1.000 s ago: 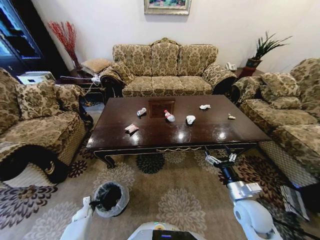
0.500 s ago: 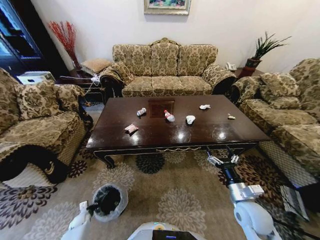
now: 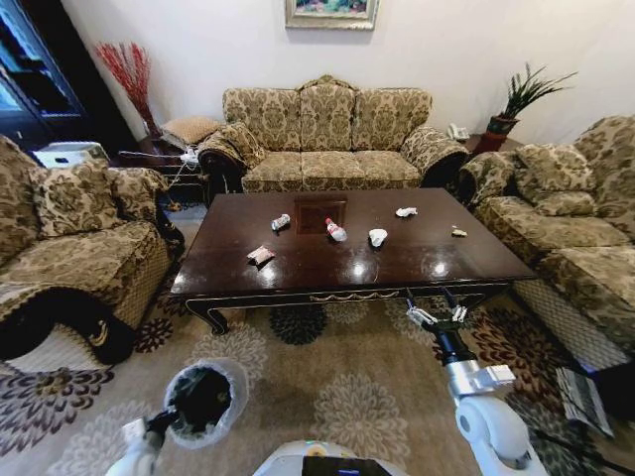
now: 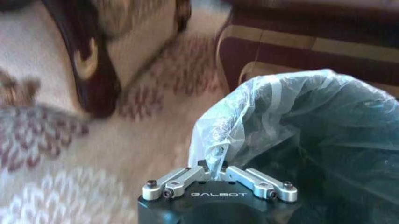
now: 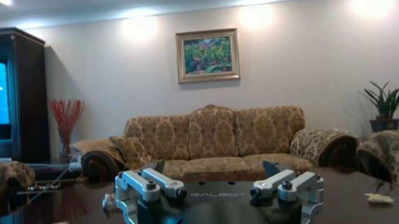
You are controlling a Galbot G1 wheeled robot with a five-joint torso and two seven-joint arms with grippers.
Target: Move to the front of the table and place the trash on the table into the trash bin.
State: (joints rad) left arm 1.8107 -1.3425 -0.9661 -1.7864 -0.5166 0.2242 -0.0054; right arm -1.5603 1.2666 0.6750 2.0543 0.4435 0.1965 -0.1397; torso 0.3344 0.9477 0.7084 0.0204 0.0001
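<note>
I am in front of the glossy dark brown wooden desk (image 3: 417, 260) with all the small white, clear and pinkish trash (image 3: 336, 230) lying on it, nothing binned: left gripper (image 4: 216, 173) pinches the bag rim of the round black trash bin (image 3: 203, 400), right gripper (image 3: 434, 310) spread, empty.

Before me stands the table (image 3: 298, 266), dark glossy wood with a carved near edge and a square inlay (image 3: 320, 212) toward its far side. On it lie 6 bits of trash: a pinkish wrapper (image 3: 261, 255) near the left, a clear bottle (image 3: 281, 222) farther back, a red-capped bottle (image 3: 336, 230) near the middle, a white paper wad (image 3: 378, 237) just right of it, another wad (image 3: 406, 211) farther off, and a yellowish scrap (image 3: 458, 232) at right.
</note>
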